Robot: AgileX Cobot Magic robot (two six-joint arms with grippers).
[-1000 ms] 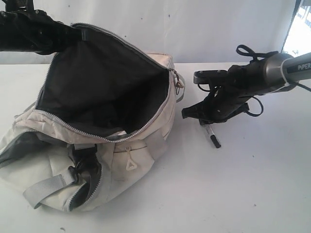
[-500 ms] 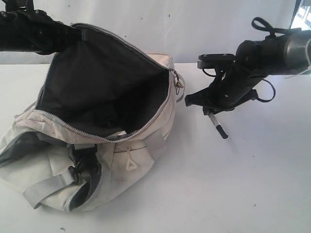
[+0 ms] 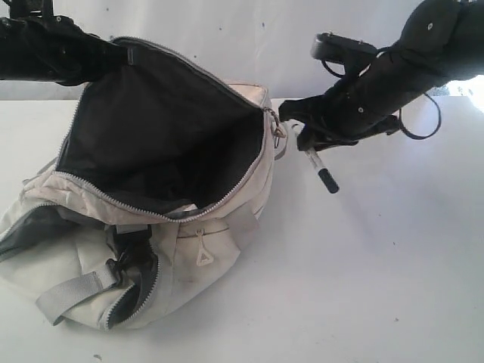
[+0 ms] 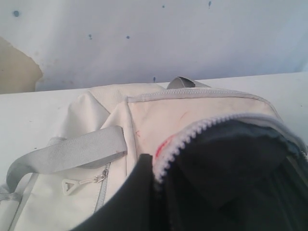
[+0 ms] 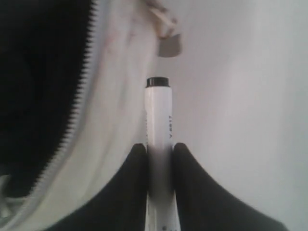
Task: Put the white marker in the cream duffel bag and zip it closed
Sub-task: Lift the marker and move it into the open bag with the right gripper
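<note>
The cream duffel bag (image 3: 227, 219) lies on the left of the table with its main zipper wide open, showing dark lining (image 3: 166, 128). My left gripper (image 3: 121, 51) is shut on the bag's upper zipper edge and holds it up. In the left wrist view its dark fingers (image 4: 139, 192) pinch the toothed rim of the bag (image 4: 149, 110). My right gripper (image 3: 305, 142) is shut on the white marker (image 3: 318, 166), which hangs above the table, black cap down, just off the bag's right end. In the right wrist view the marker (image 5: 159, 115) sits between the fingers of my right gripper (image 5: 160, 153), beside the bag's rim (image 5: 115, 96).
A metal ring (image 3: 278, 133) hangs at the bag's right end, close to the right gripper. A side pocket (image 3: 136, 276) gapes open at the front, with a grey strap (image 3: 76, 291) and a zipper pull (image 3: 204, 257) nearby. White table (image 3: 378, 265) extends to the right; a wall stands behind.
My right gripper has lifted the marker off the table and carried it left and up, toward the bag's right end. The left gripper and the bag have stayed put.
</note>
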